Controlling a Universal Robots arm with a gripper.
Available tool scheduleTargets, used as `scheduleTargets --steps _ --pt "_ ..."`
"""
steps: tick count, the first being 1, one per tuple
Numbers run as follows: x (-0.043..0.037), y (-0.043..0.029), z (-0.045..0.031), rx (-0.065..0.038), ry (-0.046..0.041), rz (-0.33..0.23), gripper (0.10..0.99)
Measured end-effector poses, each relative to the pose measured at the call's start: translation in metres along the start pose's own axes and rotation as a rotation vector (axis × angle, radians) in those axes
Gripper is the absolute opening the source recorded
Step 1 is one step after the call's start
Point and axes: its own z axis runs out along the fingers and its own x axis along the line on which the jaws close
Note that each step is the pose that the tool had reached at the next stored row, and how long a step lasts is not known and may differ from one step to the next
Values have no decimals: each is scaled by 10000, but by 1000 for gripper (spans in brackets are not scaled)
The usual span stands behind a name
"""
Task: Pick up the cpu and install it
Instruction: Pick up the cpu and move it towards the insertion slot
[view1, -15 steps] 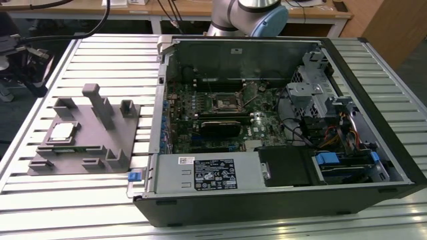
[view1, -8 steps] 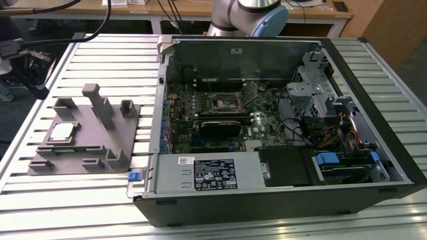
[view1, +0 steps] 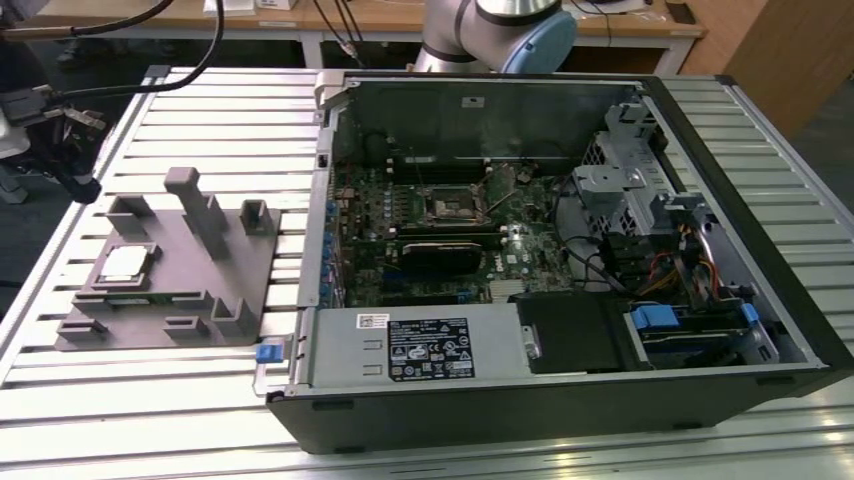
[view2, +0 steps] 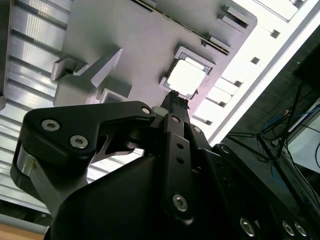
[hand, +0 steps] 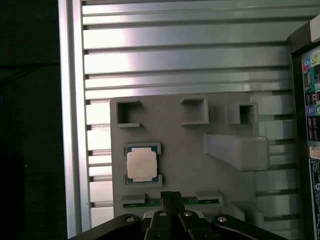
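Observation:
The cpu (view1: 124, 263) is a small square chip with a pale metal top. It lies flat in a recess of the grey plastic holder (view1: 167, 300) on the slatted table, at the exterior view's left. Both wrist views look down on the cpu (hand: 141, 165) (view2: 186, 77) in the holder (hand: 190, 145) (view2: 130, 40). My gripper (hand: 167, 199) (view2: 175, 98) hangs above the holder, apart from the chip, its two fingers pressed together with nothing between them. The black square socket (view1: 454, 208) sits open on the motherboard inside the computer case.
The open computer case (view1: 561, 400) fills the exterior view's right, with a labelled metal box (view1: 420, 345), drive cages and cables (view1: 654, 270) inside. Tall posts (view1: 200, 215) rise from the holder beside the chip. The table edge (hand: 70, 125) runs close to the holder.

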Motion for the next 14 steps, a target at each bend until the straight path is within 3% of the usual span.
scheduleTargets --steps 4,9,10,11,13,14 --pt "1 -2 57 1 0 0 106" --pt "18 -7 142 11 107 -31 114" --pt "34 -10 159 13 117 -41 169" --pt "50 -11 177 13 124 -48 169" --pt "88 -15 212 12 128 -57 290" --pt "109 -18 229 13 129 -65 290"
